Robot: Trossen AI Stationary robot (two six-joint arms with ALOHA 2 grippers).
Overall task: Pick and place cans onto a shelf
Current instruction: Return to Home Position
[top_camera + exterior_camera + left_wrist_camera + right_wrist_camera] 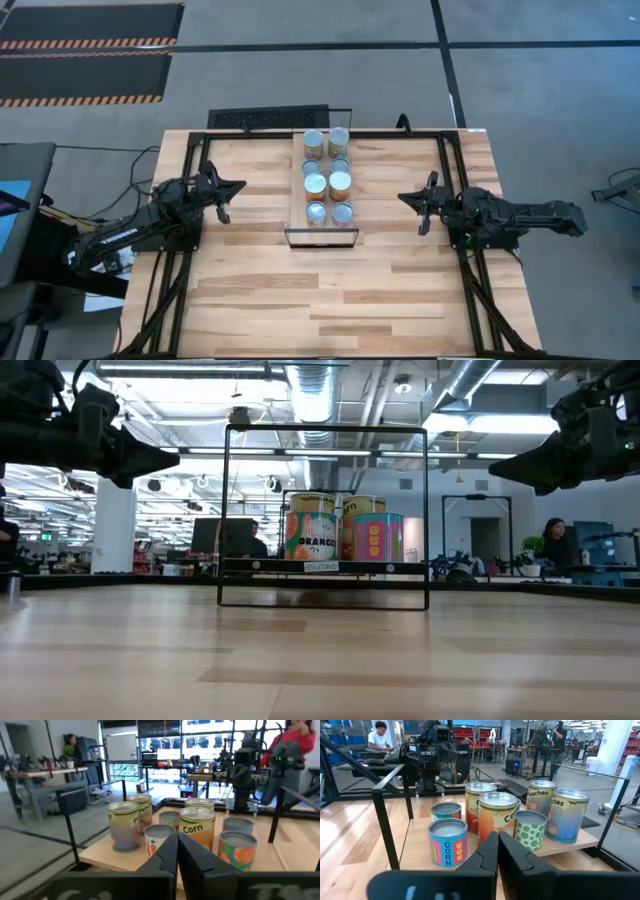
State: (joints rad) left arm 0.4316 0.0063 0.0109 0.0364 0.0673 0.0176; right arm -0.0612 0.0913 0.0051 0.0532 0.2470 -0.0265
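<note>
We count eight cans (328, 178) standing in two rows on the shelf (297, 195) in the middle of the desk (300, 290), so we judge nothing is left to carry. The left gripper (238, 186) and right gripper (403, 198) hang well apart on either side, fingers clenched on nothing, clear of the frame.

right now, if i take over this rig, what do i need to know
Left tool: shut, empty, raised to the left of the shelf.
Right tool: shut, empty, raised to the right of the shelf.
Cans: eight, all upright on the shelf, two columns of four; none seen elsewhere.
Done: placing looks complete.
Left: probably only parking both arms.
</note>
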